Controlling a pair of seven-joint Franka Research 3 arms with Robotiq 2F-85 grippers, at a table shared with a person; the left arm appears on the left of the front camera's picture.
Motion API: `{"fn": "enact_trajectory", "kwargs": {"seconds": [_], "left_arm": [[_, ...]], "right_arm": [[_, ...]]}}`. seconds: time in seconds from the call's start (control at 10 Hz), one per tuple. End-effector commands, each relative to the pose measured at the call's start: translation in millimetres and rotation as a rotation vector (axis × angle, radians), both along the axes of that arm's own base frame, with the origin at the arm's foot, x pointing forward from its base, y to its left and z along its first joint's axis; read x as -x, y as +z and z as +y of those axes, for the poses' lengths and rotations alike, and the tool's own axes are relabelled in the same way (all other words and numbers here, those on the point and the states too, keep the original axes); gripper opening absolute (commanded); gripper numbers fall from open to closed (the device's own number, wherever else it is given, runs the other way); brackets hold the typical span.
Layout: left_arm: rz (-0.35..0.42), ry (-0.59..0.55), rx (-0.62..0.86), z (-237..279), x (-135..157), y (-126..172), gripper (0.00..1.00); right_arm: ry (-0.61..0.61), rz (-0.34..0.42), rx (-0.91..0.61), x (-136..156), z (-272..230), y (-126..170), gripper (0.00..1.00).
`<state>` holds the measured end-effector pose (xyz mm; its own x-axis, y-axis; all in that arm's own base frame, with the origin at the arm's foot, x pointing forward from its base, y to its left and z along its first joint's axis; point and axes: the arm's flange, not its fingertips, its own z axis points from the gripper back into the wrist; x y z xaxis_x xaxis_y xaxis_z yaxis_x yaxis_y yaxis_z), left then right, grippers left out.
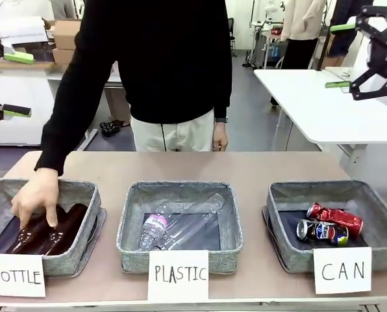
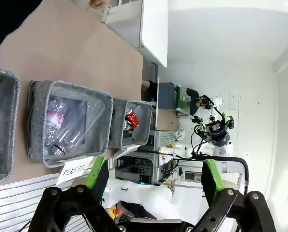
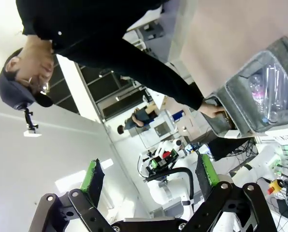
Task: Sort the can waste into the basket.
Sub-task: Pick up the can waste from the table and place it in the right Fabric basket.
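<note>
Tan tabletop in a white-walled lab carries three grey baskets. From the front, the red can and Pepsi can lie on their sides, long axes running left-right, in the CAN basket. Both grippers (left, right) hang wide, empty. Each wrist view confirms spread fingers.

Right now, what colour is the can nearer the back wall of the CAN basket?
Shiny red can, clearest in the front view.

Both cans lie in rightmost basket.
</note>
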<state>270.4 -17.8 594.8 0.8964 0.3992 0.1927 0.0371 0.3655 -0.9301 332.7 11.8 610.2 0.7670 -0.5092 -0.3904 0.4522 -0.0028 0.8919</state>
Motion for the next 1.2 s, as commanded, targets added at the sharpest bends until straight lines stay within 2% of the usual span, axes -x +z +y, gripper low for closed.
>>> {"fn": "enact_trajectory", "kwargs": {"seconds": [0.0,1.1], "left_arm": [[-0.016,-0.016,-0.007,3.0,-0.1,1.3,1.00],[-0.016,-0.016,-0.007,3.0,-0.1,1.3,1.00]], "right_arm": [[-0.007,-0.017,0.011,-1.3,-0.2,-3.8,1.00],[-0.007,-0.017,0.011,-1.3,-0.2,-3.8,1.00]]}}
